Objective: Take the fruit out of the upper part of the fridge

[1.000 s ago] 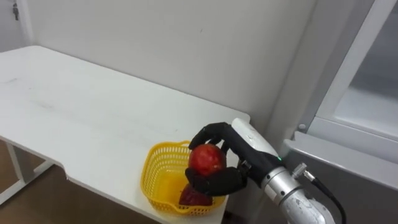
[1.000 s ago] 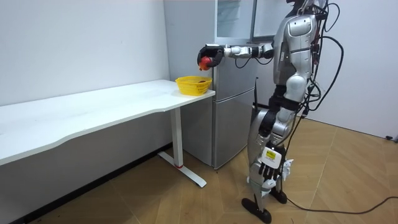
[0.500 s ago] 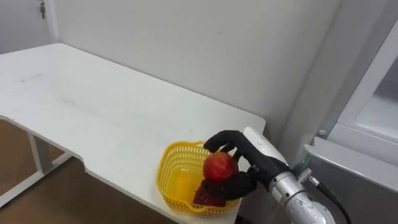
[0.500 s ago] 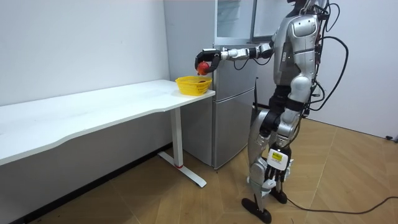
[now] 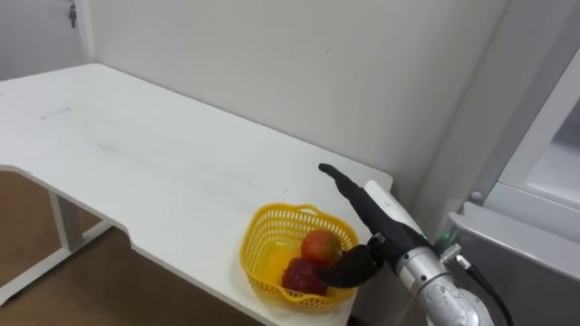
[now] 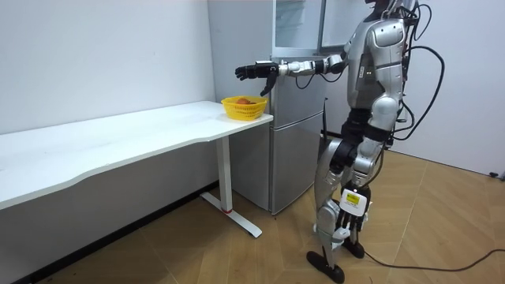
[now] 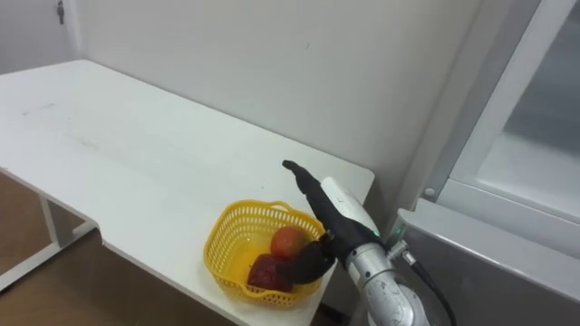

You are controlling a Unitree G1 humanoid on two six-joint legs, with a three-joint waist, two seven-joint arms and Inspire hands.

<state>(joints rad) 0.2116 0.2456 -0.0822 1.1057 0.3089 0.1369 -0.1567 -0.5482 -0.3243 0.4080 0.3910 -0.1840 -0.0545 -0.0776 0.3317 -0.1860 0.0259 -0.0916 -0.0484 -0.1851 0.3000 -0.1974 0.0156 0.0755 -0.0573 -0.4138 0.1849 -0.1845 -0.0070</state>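
Note:
A red apple (image 5: 321, 246) lies in the yellow basket (image 5: 261, 234) at the table's right end, beside a dark red fruit (image 5: 302, 274). My right hand (image 5: 376, 217) is stretched out flat just above the basket's right rim, open, fingers straight and holding nothing. Its thumb hangs down by the fruit. In the room view I stand before the fridge (image 6: 296, 118), right arm reaching out level over the basket (image 6: 245, 108). My left hand (image 6: 347, 209) hangs by my thigh.
The white table (image 5: 136, 154) runs off to the left along the wall, bare apart from the basket. The fridge's open upper compartment (image 5: 544, 145) stands close on the right, its grey lower body right beside my forearm.
My right hand has let go of the apple and opened its fingers straight. The apple now rests in the basket. The arm has not moved off.

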